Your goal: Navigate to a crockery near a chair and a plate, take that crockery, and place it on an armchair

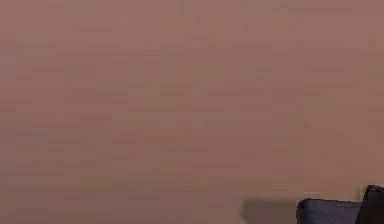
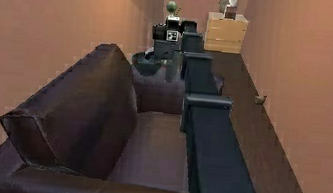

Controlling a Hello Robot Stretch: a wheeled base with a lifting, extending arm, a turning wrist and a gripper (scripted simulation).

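Arm [image 2: 205,118] stretched far out over the sofa [image 2: 82,117], probably making for the dark seat [image 2: 149,67] beyond, likely the armchair; gripper [image 2: 160,50] is lost against it, so whether it carries anything, or where the crockery sits, I can't tell. Ahead: wall [image 1: 150,100], a dark corner [image 1: 335,212] low right

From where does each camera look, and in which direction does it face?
Forward view: on the robot, facing ahead and slightly down at a pinkish wall; no robot body.
Arm side view: on the robot's body, facing sideways over a dark sofa toward a wooden dresser; the arm rises from below.
Shared: probably the sofa, the forward view's lower-right dark corner.
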